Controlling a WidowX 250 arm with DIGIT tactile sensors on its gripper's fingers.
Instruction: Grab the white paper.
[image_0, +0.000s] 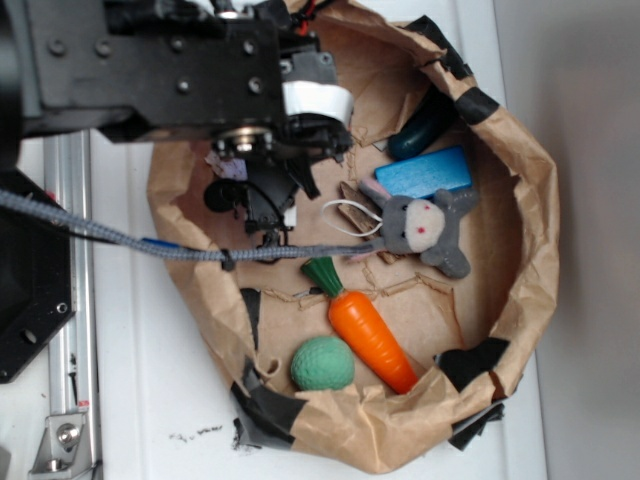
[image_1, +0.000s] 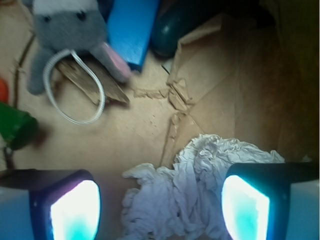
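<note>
My gripper (image_1: 160, 200) is wide open and holds nothing. The paper (image_1: 192, 192) lies below my fingers. I am still above it; next I should line up and lower to it.

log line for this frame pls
phase: pre-grasp | pincer: open, above white paper | contact: none visible | paper: on bag floor
</note>
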